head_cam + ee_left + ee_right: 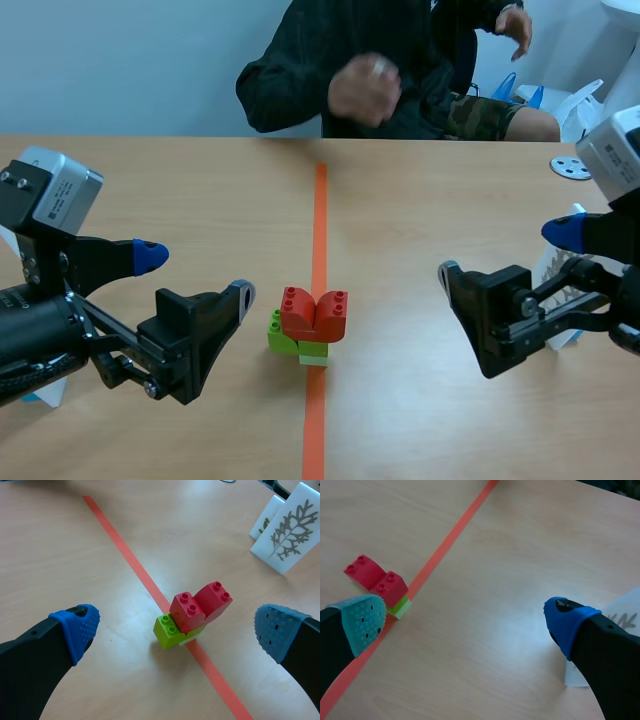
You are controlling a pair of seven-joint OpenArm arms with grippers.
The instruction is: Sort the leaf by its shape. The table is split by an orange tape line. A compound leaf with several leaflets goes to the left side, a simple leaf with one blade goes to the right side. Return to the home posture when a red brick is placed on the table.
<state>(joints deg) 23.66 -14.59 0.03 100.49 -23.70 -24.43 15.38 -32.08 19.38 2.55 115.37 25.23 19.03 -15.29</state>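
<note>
- Two grippers hang low over the table (pixel 450 200), one coming in from each side, and neither has hold of anything.
- The left gripper (pixel 195 275) has its jaws spread wide. From its wrist camera, one blue dotted pad (pixel 80 627) sits out on each side with bare tabletop between them. The brick stack lies just ahead, in line with the gap, and no finger touches it.
- A small brick stack stands in the middle of the table. Two red bricks (pixel 315 315) sit side by side on top of lime-green bricks (pixel 285 338).
- The stack rests on the orange tape line (pixel 320 200), with most of it on the line's left side in the scene view.
- A person (pixel 400 60) in dark clothing sits across the table, with one hand (pixel 362 88) closed above the far end of the line and the other hand (pixel 515 30) raised.
- The right gripper (pixel 505 252) is also wide open, its pads well apart over bare wood on the right half. The stack is off beside its teal-padded finger (pixel 362 622).
- A white leaf card (pixel 287 530) stands on the right side of the line and shows a branching, many-lobed leaf. A second card (pixel 267 520) stands just behind it; its leaf is too small to tell.
- In the right wrist view, a card's edge shows under the blue-padded finger.
- A white disc (pixel 571 167) lies near the far right edge.
</note>
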